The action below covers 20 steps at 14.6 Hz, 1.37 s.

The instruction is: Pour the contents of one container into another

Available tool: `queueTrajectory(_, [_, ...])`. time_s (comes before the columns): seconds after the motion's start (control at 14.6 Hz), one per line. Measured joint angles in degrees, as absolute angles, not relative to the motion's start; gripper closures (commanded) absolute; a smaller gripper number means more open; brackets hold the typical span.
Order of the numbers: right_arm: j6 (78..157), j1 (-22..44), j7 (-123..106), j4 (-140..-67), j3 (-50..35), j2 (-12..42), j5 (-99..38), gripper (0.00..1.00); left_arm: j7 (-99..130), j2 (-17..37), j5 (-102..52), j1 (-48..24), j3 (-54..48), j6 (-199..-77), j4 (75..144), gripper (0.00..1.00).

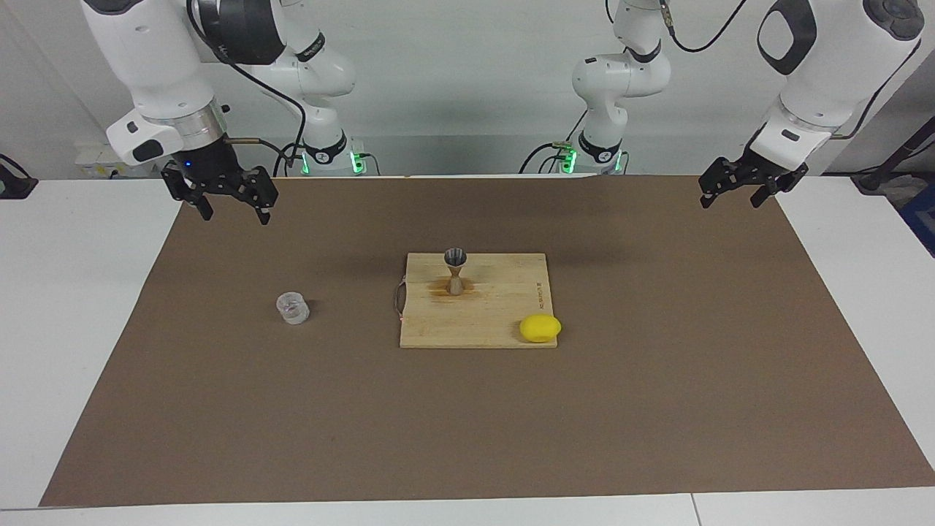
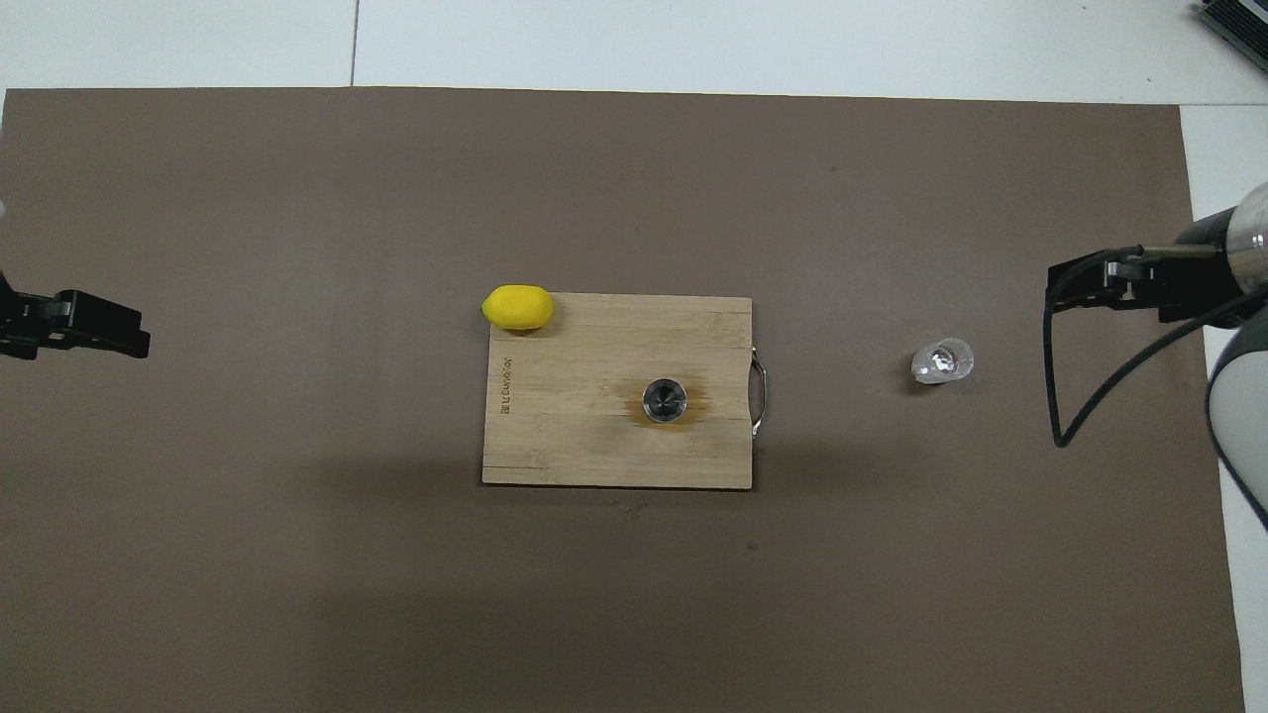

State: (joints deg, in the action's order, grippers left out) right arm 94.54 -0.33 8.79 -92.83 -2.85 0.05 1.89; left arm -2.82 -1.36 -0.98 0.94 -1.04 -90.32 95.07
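The small clear cup [image 1: 293, 307] [image 2: 942, 360] stands upright on the brown mat, toward the right arm's end of the table. The grey metal jigger [image 1: 455, 270] [image 2: 664, 399] stands upright on the wooden cutting board [image 1: 497, 321] [image 2: 584, 446], with a brownish stain around its foot. My right gripper [image 1: 235, 212] [image 2: 1090, 282] hangs open and empty in the air over the mat's edge, well apart from the cup. My left gripper [image 1: 730, 197] [image 2: 114, 337] waits open and empty, raised over the mat's edge at the left arm's end.
A yellow lemon [image 1: 540, 328] [image 2: 517, 307] rests at the board's corner farthest from the robots, toward the left arm's end. The board has a wire handle [image 2: 760, 396] on the side facing the cup. The brown mat [image 1: 657, 409] covers most of the white table.
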Motion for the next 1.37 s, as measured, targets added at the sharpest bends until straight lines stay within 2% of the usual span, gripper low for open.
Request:
queueTrajectory(0.55, [89.7,-0.6,8.8,-93.4,-2.6,-0.5,1.9,0.00,-2.7,-1.4,-1.0,0.9,-1.0,-90.3,95.1,0.00])
queueTrajectory(1.37, [90.3,-0.6,8.8,-94.4,-2.7,-1.1,1.4,0.00,-2.6,-1.4,-1.0,0.9,-1.0,-90.3,95.1,0.00])
